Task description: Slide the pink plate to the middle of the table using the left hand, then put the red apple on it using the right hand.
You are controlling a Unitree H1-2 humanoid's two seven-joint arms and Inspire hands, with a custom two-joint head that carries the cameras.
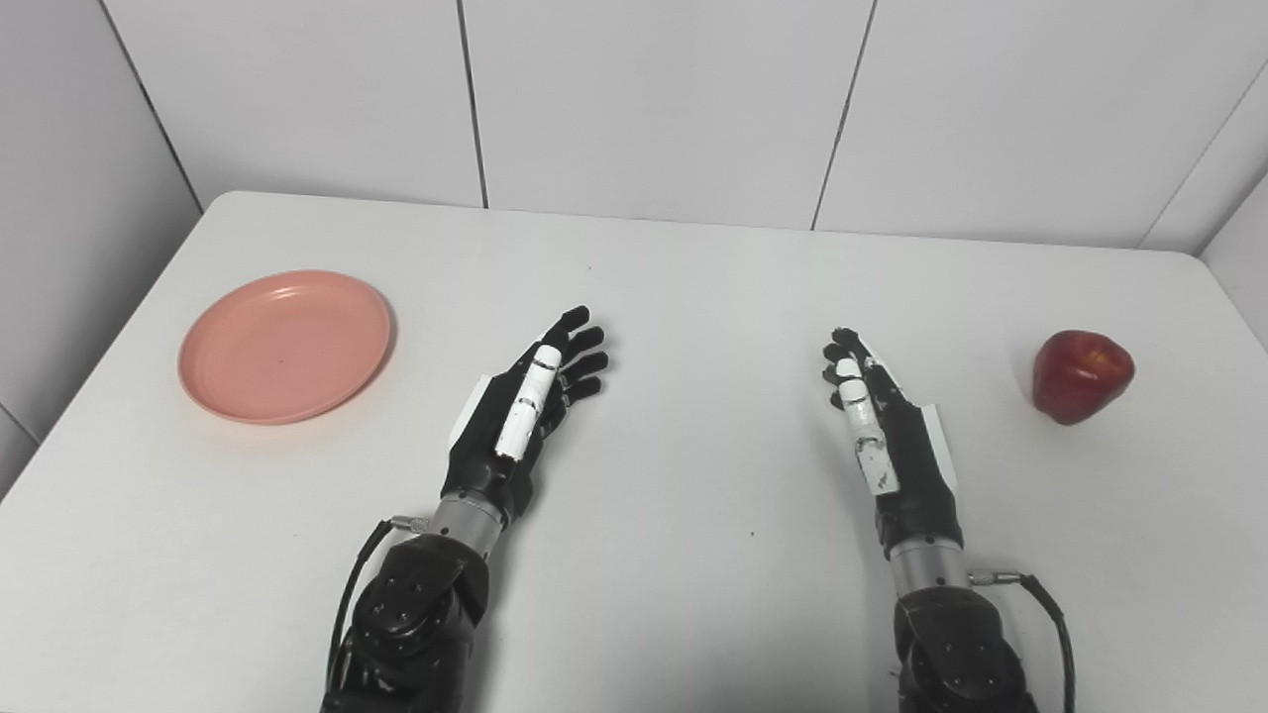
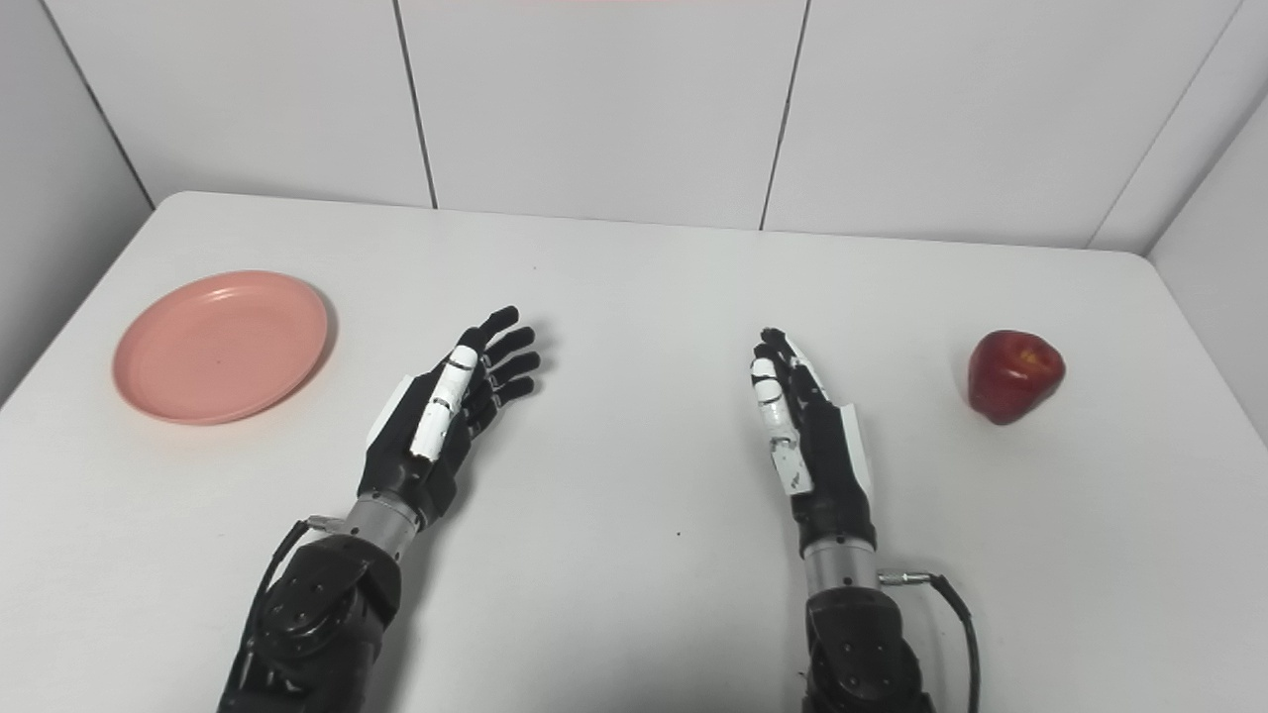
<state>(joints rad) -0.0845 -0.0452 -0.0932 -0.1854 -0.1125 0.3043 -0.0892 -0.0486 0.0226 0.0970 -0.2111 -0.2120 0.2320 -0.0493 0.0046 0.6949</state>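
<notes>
A pink plate lies flat on the left part of the white table. A red apple stands near the right edge. My left hand hovers over the table's middle-left, fingers stretched and apart, holding nothing, a hand's width to the right of the plate. My right hand is at the middle-right, open too, edge-on with its fingers straight, well left of the apple. Neither hand touches an object.
White wall panels rise right behind the table's far edge. The table's rounded corners show at the back left and back right. A cable runs beside each wrist.
</notes>
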